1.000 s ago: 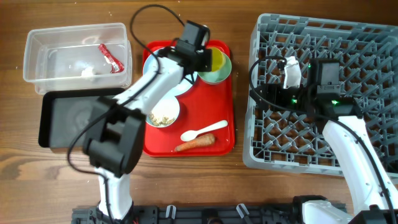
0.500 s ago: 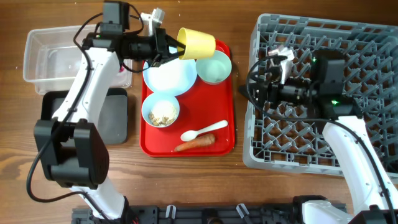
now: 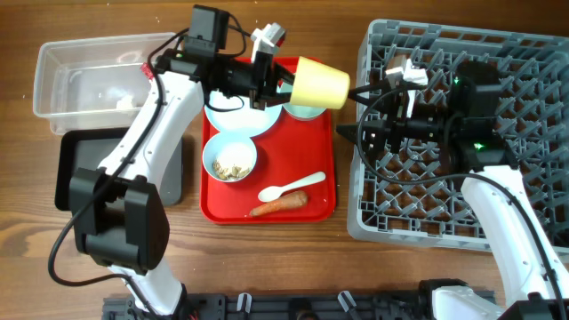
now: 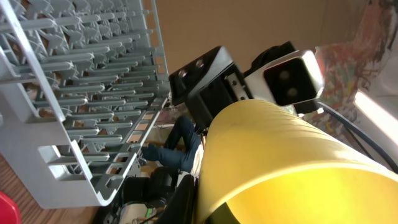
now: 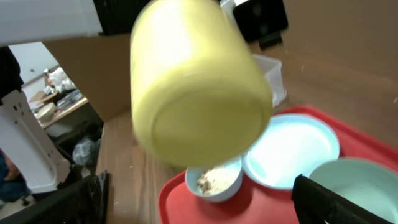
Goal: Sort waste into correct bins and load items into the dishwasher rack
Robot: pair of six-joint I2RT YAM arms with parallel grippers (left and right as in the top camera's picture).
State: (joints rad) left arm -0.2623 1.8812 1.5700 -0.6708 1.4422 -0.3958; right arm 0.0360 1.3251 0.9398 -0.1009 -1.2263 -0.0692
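Observation:
My left gripper point(image 3: 283, 80) is shut on the small yellow cup point(image 3: 320, 83) and holds it on its side in the air above the red tray's right back corner. The cup's bottom faces my right gripper point(image 3: 360, 120), which is open and empty at the left edge of the grey dishwasher rack point(image 3: 498, 53). The cup fills part of the right wrist view point(image 5: 199, 87) and of the left wrist view point(image 4: 280, 162). On the tray are the blue plate point(image 3: 233, 120), a bowl of crumbs point(image 3: 229, 160), a second bowl point(image 3: 305, 113), the white spoon point(image 3: 289, 188) and the carrot piece point(image 3: 277, 205).
The flat red tray point(image 3: 320, 178) lies at the centre. The clear tub point(image 3: 89, 67) stands at the back left with the red wrapper point(image 3: 147, 68) just showing behind my left arm. The black tray point(image 3: 76, 169) lies in front of the tub.
My left arm has swung right with the yellow cup, from above the plate toward the rack's left edge. The right gripper has stayed at the rack's left edge.

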